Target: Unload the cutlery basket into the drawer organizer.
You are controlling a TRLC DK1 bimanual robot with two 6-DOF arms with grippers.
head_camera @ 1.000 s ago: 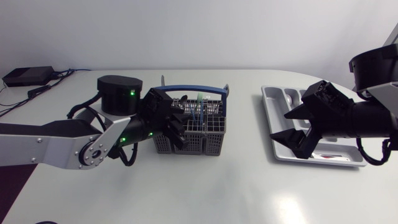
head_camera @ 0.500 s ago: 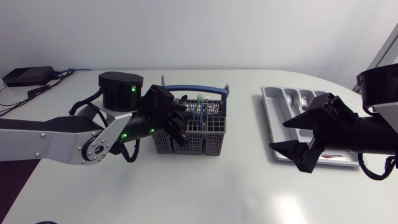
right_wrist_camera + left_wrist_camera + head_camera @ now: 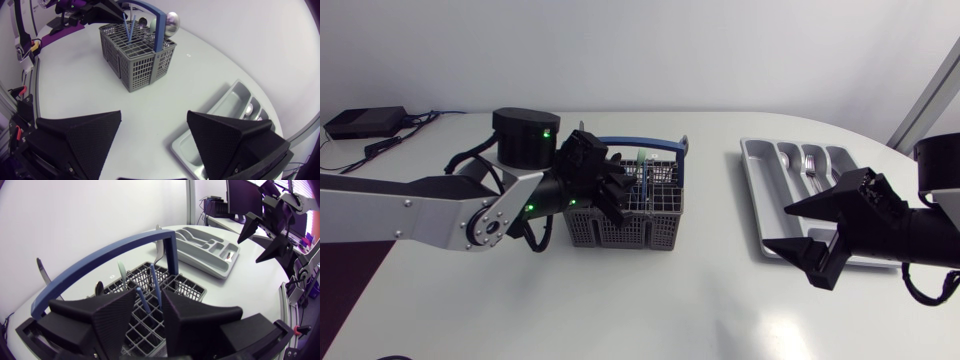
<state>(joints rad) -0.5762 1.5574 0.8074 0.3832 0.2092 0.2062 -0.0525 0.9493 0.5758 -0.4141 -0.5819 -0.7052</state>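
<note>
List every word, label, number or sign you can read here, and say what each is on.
No text here can be read.
cutlery basket: no print shows.
drawer organizer: a small reddish mark shows in the left wrist view, but it is too small to read.

Even, bright light; soft shadows; fisheye-warped wrist views.
</note>
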